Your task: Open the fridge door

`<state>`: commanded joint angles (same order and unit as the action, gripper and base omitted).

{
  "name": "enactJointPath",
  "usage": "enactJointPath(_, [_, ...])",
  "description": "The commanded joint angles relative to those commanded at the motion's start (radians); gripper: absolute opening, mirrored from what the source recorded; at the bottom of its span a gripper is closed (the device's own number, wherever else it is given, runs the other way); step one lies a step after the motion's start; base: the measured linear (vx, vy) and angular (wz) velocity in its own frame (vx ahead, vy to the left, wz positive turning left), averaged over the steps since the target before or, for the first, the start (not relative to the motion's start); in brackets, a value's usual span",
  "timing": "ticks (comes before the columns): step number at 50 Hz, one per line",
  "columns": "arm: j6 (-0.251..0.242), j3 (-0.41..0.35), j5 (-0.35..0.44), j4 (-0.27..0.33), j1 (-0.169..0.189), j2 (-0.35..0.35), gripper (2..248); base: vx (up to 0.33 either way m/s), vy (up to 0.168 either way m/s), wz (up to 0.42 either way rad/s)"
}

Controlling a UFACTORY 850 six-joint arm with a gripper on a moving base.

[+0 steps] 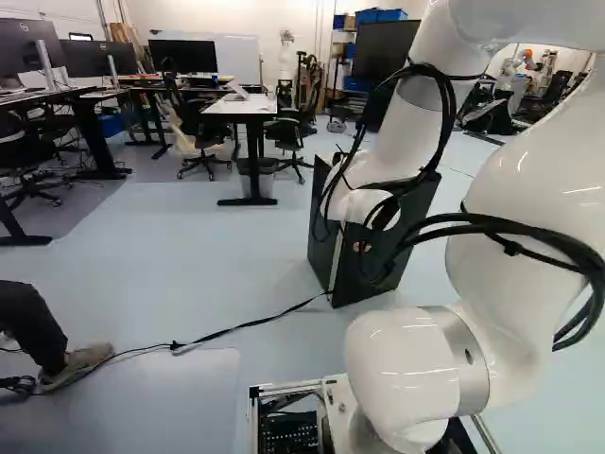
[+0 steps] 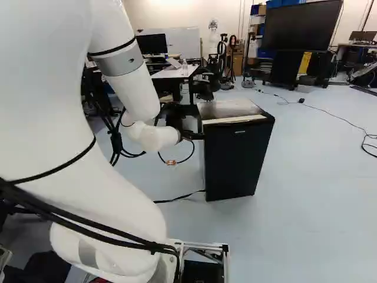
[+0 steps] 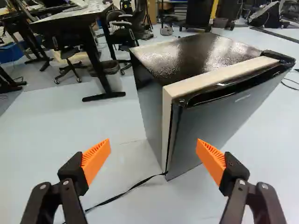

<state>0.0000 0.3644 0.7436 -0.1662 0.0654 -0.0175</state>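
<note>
The small black fridge stands on the floor ahead of the arm, its door shut. In the right base view my gripper is at the fridge's upper side edge. The wrist view has the gripper wide open, nothing held between its orange pads. The fridge's grey-looking door lies ahead, with a pale strip and a dark recess along its top. One finger overlaps the door's lower part in that view; contact cannot be told. In the left base view the arm hides part of the fridge.
A black cable runs over the floor to the fridge. A person's leg and shoe are at the left of the left base view. Behind the fridge stand a white-topped desk, a bin and office chairs.
</note>
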Motion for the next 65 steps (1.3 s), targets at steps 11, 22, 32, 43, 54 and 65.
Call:
enactJointPath(11, [0.000, 0.034, -0.020, -0.031, 0.012, -0.033, 247, 0.000, 0.000, 0.000])
enactJointPath(22, [0.000, 0.068, -0.039, -0.063, 0.024, -0.065, 247, 0.000, 0.000, 0.000])
enactJointPath(32, [0.000, 0.099, -0.057, -0.091, 0.034, -0.093, 247, 0.000, 0.000, 0.000])
enactJointPath(43, [0.000, 0.134, -0.076, -0.122, 0.045, -0.124, 247, 0.000, 0.000, 0.000])
enactJointPath(54, [0.000, 0.168, -0.096, -0.154, 0.056, -0.155, 247, 0.000, 0.000, 0.000])
enactJointPath(65, [0.000, 0.203, -0.115, -0.185, 0.066, -0.185, 247, 0.000, 0.000, 0.000])
